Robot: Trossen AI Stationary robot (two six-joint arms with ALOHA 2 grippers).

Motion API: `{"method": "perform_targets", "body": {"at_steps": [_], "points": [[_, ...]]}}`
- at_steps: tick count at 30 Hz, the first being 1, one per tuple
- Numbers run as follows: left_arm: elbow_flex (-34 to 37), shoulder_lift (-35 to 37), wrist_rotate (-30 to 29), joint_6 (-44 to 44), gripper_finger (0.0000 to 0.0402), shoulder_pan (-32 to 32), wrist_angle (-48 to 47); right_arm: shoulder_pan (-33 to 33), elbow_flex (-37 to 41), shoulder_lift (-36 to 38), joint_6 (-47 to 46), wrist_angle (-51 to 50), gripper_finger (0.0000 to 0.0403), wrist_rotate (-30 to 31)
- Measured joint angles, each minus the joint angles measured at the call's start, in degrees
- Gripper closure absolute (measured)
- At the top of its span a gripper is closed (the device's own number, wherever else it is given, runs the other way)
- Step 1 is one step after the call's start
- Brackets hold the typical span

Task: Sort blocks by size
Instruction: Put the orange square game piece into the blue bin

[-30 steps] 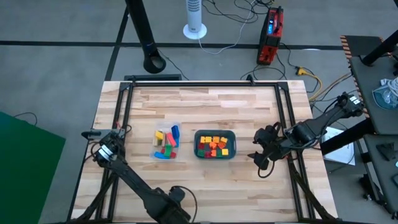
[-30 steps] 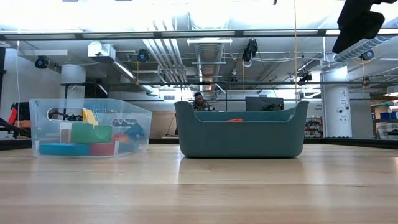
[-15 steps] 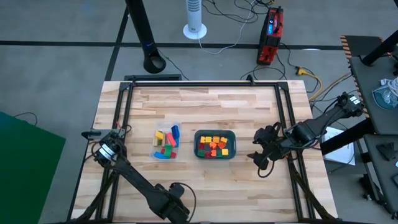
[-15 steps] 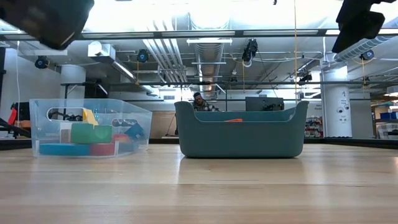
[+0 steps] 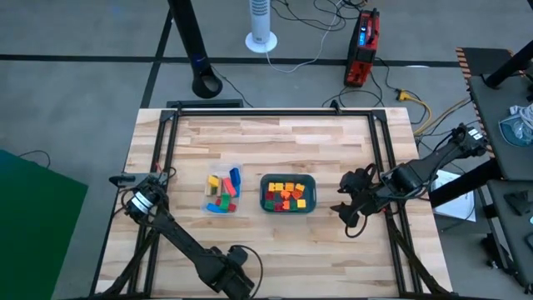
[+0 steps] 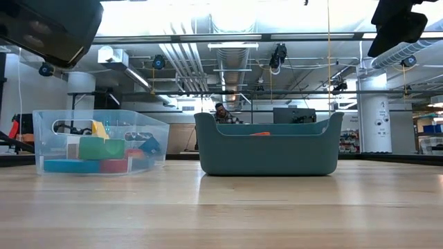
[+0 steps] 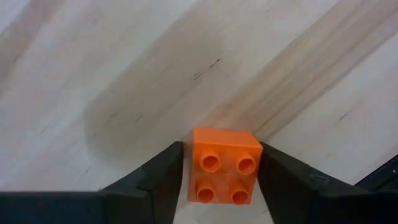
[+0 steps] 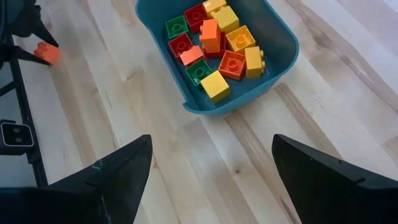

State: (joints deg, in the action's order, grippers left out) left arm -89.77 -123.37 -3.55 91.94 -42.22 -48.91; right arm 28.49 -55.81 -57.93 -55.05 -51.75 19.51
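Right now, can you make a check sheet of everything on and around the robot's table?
Surface: wooden table, bare apart from two bins.
Job's things: long blocks in the clear bin; cube blocks in the teal tray; one orange cube held above the table.
Clutter: nothing seen.
Hands: left hand shut on the orange cube, near the table's front edge, left of the middle; right hand open, waiting right of the tray.
Cables: wires on the floor beyond the table.
Surroundings: white fan, red box, a person far behind.
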Motion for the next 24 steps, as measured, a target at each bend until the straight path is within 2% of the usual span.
{"method": "perform_targets", "body": {"at_steps": [6,10,13,17,19,22,24], "points": [[-2.15,-0.42,-0.38,-2.01,0.0277,0.06,-1.08,0.00,0.00,0.00,0.00,0.00,0.0072,0.02],[-6.14,-0.23,-2.79,-4.58,0.0277,1.45,-1.26,-0.02,0.00,0.00,0.01,0.04,0.0069,0.07],[-12.18,0.24,-8.77,-8.57,0.0277,3.23,-2.84,0.00,0.00,0.00,-0.01,0.04,0.0074,0.07],[-21.32,0.54,-19.95,-21.41,0.0270,8.22,-7.64,-0.02,0.00,0.02,-0.87,0.04,0.0083,0.09],[-24.27,0.62,-23.71,-29.54,0.0270,12.11,-10.01,0.00,0.00,0.02,-1.20,0.04,0.0087,0.09],[-25.49,0.63,-23.67,-41.69,0.0271,18.68,-10.74,0.00,0.00,0.02,-1.36,0.04,0.0091,0.09],[-24.58,0.63,-20.64,-48.40,0.0271,22.92,-9.27,-0.02,0.00,0.02,-1.42,0.02,0.0093,0.09]]}}
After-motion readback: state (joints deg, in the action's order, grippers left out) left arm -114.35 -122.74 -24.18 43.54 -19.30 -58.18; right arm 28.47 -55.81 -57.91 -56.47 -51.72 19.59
